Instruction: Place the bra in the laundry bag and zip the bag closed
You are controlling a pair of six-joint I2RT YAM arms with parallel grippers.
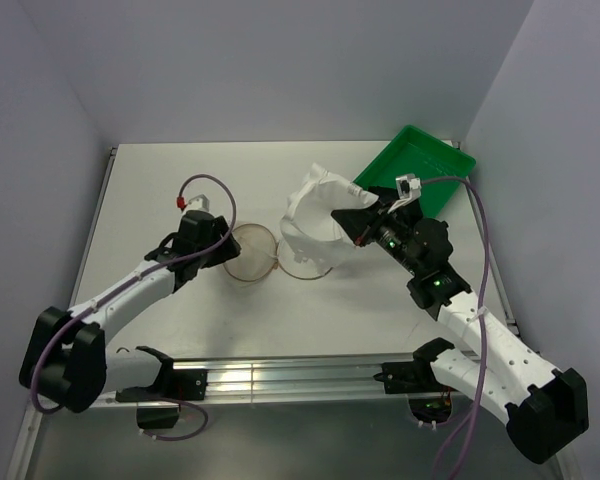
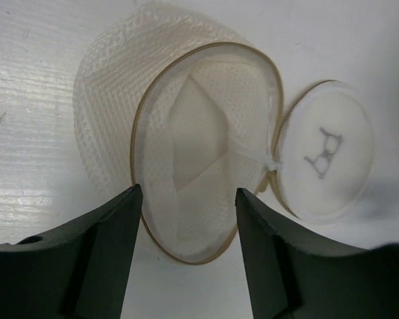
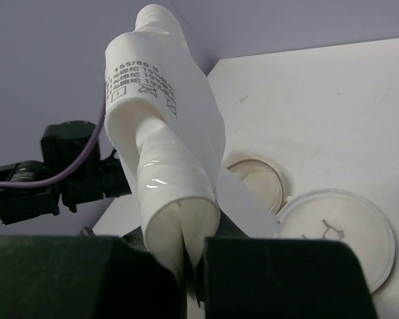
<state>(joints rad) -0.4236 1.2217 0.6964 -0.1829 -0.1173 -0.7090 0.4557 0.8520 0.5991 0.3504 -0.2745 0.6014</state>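
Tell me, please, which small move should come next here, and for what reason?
Probably the right gripper should carry the white bra it clamps leftward and down to the laundry bag's open mouth. The bag lies unzipped and empty, its lid flipped aside. The bra hangs over the lid's side, and the open left gripper sits at the rim.

Overhead, close wrists; laundry bag [image 2: 186, 133] shared
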